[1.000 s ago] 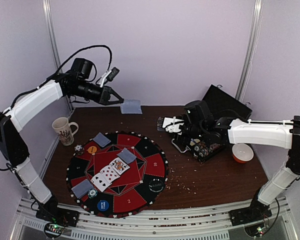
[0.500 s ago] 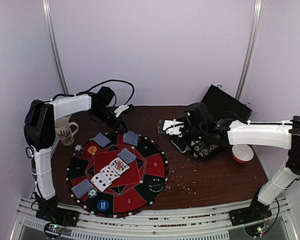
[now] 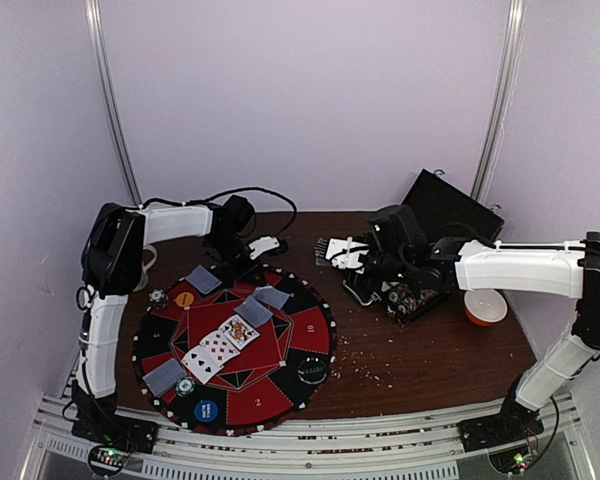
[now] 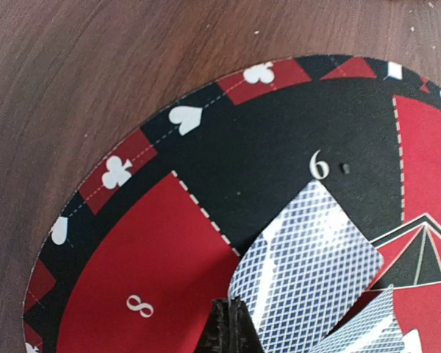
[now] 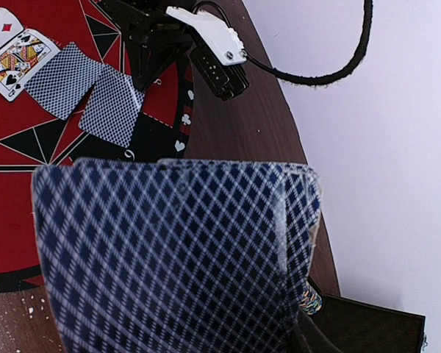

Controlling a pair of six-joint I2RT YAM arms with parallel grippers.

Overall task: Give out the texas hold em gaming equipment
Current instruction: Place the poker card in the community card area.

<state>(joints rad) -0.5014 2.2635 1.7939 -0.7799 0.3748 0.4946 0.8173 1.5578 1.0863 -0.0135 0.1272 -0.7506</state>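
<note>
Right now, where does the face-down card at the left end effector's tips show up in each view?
Top external: the card lies on the mat's far side, right of its centre.
Left wrist: the card is lower centre, below the number 6, with a corner at the left end effector.
Right wrist: the card is upper left, above the held deck.
Shared landmark: the round red-and-black mat.

Face-down cards (image 3: 202, 279) surround fanned face-up cards (image 3: 220, 348), chips (image 3: 158, 296) and discs (image 3: 206, 410); a deck (image 5: 169, 250) hangs gripped.
</note>
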